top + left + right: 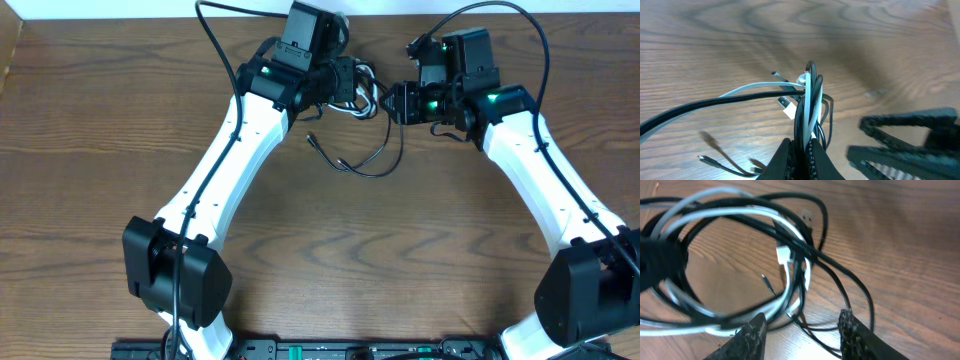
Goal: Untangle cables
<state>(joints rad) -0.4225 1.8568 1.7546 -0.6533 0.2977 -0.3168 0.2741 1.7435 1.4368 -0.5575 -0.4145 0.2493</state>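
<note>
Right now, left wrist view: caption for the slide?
Left gripper pinches the tangled black and white cables over the table, open right gripper beside.

From the left wrist, the left end effector [801, 155] is getting cut off at the bottom edge, only its tips showing around the cables [807, 105]. The black cable [685, 109] is running out past the left edge, and a loose end [710, 141] is blurring beyond telling. The right end effector [910, 142] is showing as a dark blur. From the right wrist, the cables are passing off the left edge. From above, the left end effector is covering part of the cables.
</note>
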